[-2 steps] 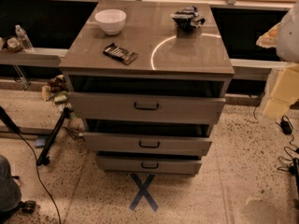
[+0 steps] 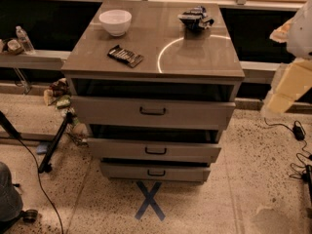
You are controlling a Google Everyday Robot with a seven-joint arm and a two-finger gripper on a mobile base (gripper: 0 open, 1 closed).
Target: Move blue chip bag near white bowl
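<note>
Lying well right of the white bowl [image 2: 115, 22]: blue chip bag [image 2: 196, 18].
Gripper [image 2: 287, 87] hangs farther right of the bowl; it is open.

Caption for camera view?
Blue chip bag and white bowl at opposite back corners of drawer unit; hand off to the right.

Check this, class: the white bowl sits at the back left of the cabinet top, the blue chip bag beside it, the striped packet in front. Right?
Not quite. The camera view shows the blue chip bag at the back right, far from the white bowl at the back left of the cabinet top; the striped packet lies in front. The gripper hangs right of the cabinet.
</note>
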